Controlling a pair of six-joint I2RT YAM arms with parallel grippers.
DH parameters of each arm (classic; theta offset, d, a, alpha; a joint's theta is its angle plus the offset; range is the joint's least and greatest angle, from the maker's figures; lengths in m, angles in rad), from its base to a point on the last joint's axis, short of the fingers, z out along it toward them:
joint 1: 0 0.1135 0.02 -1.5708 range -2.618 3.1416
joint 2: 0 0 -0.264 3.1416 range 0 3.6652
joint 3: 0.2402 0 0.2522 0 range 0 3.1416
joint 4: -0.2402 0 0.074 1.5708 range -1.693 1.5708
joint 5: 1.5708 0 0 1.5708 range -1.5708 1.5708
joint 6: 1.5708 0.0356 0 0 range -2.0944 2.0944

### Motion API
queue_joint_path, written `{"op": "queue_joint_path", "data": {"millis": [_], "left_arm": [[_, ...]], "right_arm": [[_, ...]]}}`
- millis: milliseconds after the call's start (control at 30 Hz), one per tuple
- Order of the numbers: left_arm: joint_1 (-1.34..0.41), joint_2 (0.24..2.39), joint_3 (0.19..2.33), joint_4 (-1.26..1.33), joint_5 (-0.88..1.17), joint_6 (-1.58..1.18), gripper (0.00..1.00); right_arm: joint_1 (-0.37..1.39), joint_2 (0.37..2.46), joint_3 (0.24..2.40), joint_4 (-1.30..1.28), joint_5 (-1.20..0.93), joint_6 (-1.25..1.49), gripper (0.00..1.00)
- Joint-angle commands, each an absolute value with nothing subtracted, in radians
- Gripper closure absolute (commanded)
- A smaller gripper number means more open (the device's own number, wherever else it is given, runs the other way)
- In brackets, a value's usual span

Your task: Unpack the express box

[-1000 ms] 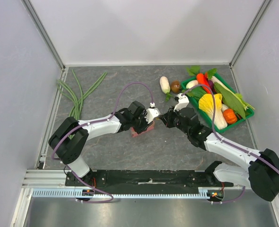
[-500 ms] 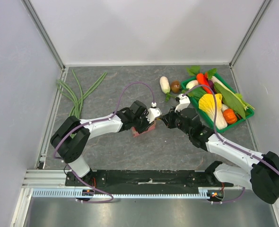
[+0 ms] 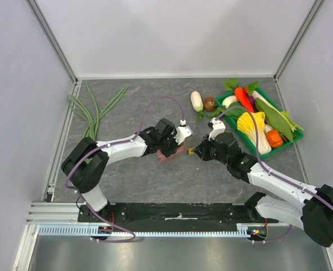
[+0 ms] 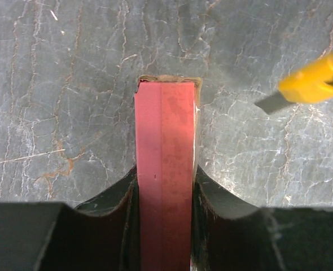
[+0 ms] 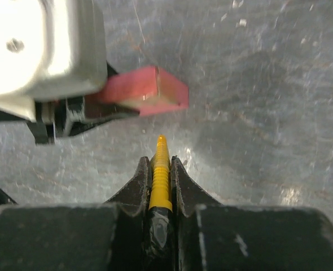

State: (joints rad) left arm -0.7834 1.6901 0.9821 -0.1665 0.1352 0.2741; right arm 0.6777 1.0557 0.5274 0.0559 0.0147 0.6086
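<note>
grey tabletop (image 3: pixel 132 183): left jaws clamp express box (image 4: pixel 165 169) edge-up, knife (image 4: pixel 316 82) apart.

A yellow knife (image 5: pixel 160 183) tight in the right gripper (image 5: pixel 160 167) — tip just short of the express box (image 5: pixel 147 90)

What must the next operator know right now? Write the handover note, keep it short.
Left gripper: shut on the express box, which stands on edge on the table.
Right gripper: shut on the yellow utility knife, blade out and pointed toward the box, not touching it.
Done: box pinned, knife in hand.
Left: slit the box, open it, take out what is inside. No cut shows yet.
</note>
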Motion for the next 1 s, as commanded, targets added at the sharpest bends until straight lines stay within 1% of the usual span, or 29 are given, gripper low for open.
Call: {"op": "queue_joint_path", "data": {"millis": [0, 100, 300, 500, 633, 967], "left_arm": [[-0.769, 1.730, 0.988, -0.204, 0.061, 0.255, 0.79], [-0.770, 1.723, 0.985, -0.203, 0.077, 0.258, 0.78], [-0.770, 1.707, 0.980, -0.207, 0.130, 0.262, 0.72], [-0.770, 1.700, 0.977, -0.209, 0.150, 0.273, 0.71], [-0.772, 1.692, 0.974, -0.204, 0.156, 0.273, 0.72], [-0.770, 1.683, 0.968, -0.199, 0.160, 0.279, 0.72]], "right_arm": [[0.686, 1.039, 0.515, 0.002, -0.032, 0.604, 1.00], [0.684, 1.020, 0.520, -0.023, -0.014, 0.606, 1.00], [0.686, 0.994, 0.540, -0.014, 0.095, 0.640, 1.00], [0.667, 0.997, 0.531, 0.109, 0.190, 0.686, 1.00], [0.653, 1.029, 0.529, 0.231, 0.169, 0.709, 1.00], [0.635, 1.108, 0.531, 0.348, 0.100, 0.716, 1.00]]}}
